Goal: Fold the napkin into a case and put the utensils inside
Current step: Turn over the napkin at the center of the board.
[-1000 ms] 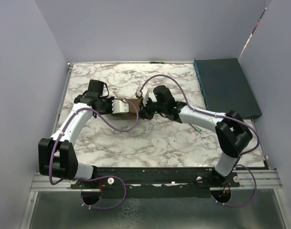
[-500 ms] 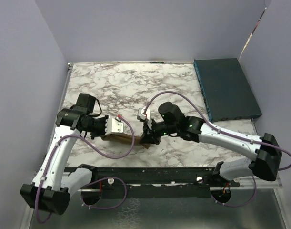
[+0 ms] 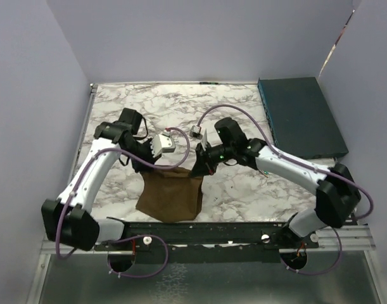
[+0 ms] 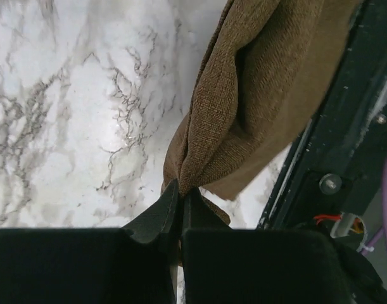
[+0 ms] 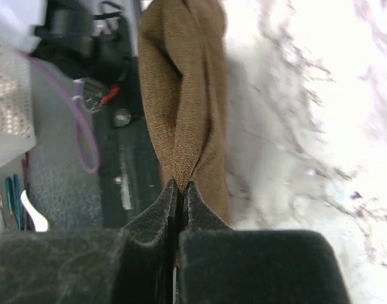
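- The napkin (image 3: 171, 196) hangs as a loose brown sheet over the near middle of the marble table (image 3: 237, 187). It is held up by its two top corners and is not shaped into a case.
- Its lower edge lies at the near table edge, just short of the dark mounting rail (image 3: 218, 232). Whether it rests there or hangs just clear, I cannot tell.
- The left gripper (image 3: 153, 167) has its jaws pinched tight on the left top corner. The wrist view shows the cloth bunched into folds right at the fingertips.
- The right gripper (image 3: 198, 171) is likewise clamped tight on the right top corner, and the cloth falls from it in a long vertical fold.
- A dark teal flat box (image 3: 299, 117) lies at the far right of the table, well apart from the cloth. Its contents cannot be seen.
- Purple cables (image 3: 180, 140) loop over both wrists, above the cloth's top edge.
- The right arm covers part of the table to the right of the cloth.
- Objects beyond the near edge in the right wrist view include a white perforated tray and several thin coloured sticks.
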`<state>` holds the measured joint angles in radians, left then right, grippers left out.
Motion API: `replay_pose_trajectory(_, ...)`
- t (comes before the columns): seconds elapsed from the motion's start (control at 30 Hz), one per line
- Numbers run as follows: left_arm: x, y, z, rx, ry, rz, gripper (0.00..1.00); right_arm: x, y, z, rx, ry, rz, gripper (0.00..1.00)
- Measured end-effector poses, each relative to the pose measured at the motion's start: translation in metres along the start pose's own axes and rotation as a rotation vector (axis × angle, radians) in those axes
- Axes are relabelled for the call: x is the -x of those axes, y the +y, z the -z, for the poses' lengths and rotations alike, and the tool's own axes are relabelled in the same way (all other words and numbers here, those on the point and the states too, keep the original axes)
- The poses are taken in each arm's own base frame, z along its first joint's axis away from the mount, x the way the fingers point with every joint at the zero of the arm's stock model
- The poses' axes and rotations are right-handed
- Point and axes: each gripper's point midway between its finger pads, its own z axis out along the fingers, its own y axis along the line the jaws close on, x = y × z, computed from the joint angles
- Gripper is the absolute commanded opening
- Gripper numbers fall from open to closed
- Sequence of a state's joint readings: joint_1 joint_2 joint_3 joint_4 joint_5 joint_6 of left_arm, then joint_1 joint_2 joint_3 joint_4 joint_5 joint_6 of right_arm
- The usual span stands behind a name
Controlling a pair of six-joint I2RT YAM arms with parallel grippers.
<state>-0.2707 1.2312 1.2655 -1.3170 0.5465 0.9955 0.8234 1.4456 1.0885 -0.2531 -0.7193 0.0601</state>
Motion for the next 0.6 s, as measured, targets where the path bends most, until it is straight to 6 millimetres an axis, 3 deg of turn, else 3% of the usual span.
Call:
replay_pose_trajectory(0.1,-0.02,0.025,-0.034,0.004,0.072,0.121,0.0,-0.021,-0.056,-0.007,-0.022,0.03,-0.12,0.01)
replay_pose_trajectory(0.27,-0.02,0.083,-0.079,0.071,0.116,0.299,0.0,-0.044,-0.134,-0.011,-0.032,0.035,-0.24,0.25)
replay_pose_trajectory(0.4,-0.014,0.151,-0.111,0.183,0.129,0.448,0.14,-0.04,-0.18,-0.012,-0.06,0.009,-0.253,0.38)
replay_pose_trajectory(0.5,-0.016,0.184,-0.131,0.25,0.139,0.551,0.25,-0.035,-0.206,-0.011,-0.107,-0.006,-0.258,0.5)
replay_pose_trajectory(0.53,-0.017,0.191,-0.135,0.269,0.141,0.579,0.32,-0.033,-0.217,-0.011,-0.14,-0.009,-0.254,0.51)
replay_pose_trajectory(0.6,-0.02,0.2,-0.141,0.301,0.153,0.621,0.62,-0.033,-0.233,-0.011,-0.206,-0.007,-0.259,0.53)
